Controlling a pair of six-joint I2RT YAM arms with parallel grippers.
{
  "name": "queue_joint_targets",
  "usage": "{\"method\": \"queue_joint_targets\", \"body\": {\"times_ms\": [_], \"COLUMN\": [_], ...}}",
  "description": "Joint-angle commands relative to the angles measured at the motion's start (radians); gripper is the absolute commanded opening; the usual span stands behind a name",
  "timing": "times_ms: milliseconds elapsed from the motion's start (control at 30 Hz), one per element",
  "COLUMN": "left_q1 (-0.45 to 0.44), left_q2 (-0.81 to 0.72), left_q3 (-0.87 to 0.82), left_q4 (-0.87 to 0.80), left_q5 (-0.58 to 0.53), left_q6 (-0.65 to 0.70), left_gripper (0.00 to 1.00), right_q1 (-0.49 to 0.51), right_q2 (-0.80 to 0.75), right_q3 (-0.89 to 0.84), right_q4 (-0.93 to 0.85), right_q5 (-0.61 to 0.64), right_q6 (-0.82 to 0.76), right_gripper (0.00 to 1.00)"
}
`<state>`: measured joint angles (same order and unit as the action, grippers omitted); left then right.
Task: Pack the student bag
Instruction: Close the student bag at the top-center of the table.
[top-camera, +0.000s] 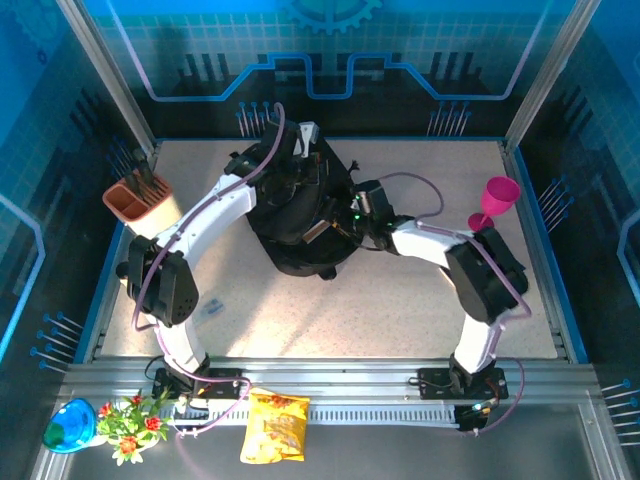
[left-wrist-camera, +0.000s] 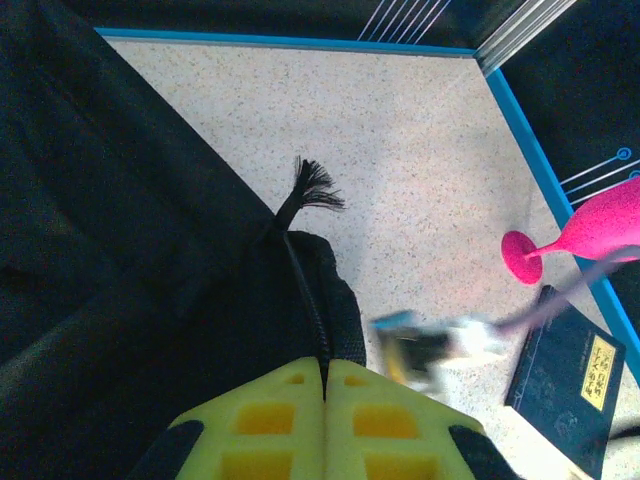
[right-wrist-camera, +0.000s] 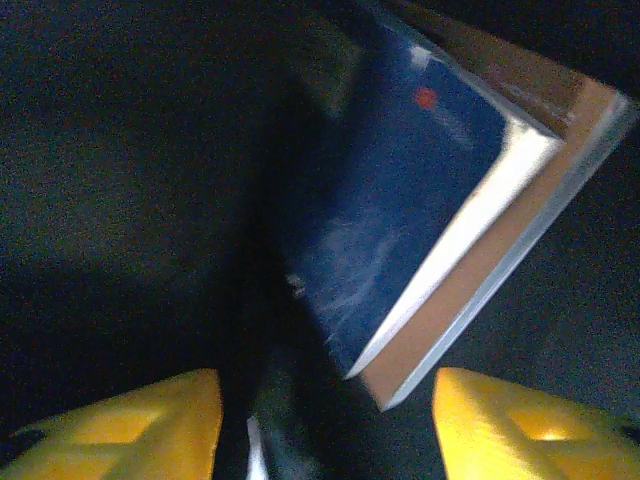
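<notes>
Left hand (left-wrist-camera: 325, 378) pinches the student bag (left-wrist-camera: 120, 250); right hand (right-wrist-camera: 326, 400) gapes before a book (right-wrist-camera: 400, 200).

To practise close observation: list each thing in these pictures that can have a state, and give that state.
bag: on the table, open, pinched by the left jaws
book: tilted in the bag's opening, not gripped
left gripper: jaws shut on the bag
right gripper: jaws open, holding nothing
goblet: upright
pen holder: upright, pens in it
</notes>
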<state>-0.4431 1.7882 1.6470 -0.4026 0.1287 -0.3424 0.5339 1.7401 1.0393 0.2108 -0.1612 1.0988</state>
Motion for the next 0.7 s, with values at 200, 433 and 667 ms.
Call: {"method": "queue_joint_targets", "body": {"times_ms": [200, 433, 667], "left_q1": [0.006, 0.017, 0.027], "left_q2": [-0.109, -0.176, -0.21], "left_q3": [-0.215, -0.304, -0.361], "left_q4": [0.1, 0.06, 0.104], "left_q5": [0.143, -0.063, -0.132], "left_q6": [0.021, 0.099, 0.098], "left_gripper": [0.31, 0.57, 0.86], "right_q1": [-0.115, -0.323, -0.454], "right_q2": [-0.368, -0.389, -0.246], "right_q3": [-0.149, -0.111, -0.043], "right_q4": [-0.342, -0.571, -0.677], "right_q5": [0.318, 0.434, 0.398], "right_q6": [-0.321, -0.481, -0.522], "right_gripper": [0.74, 1.0, 1.0]}}
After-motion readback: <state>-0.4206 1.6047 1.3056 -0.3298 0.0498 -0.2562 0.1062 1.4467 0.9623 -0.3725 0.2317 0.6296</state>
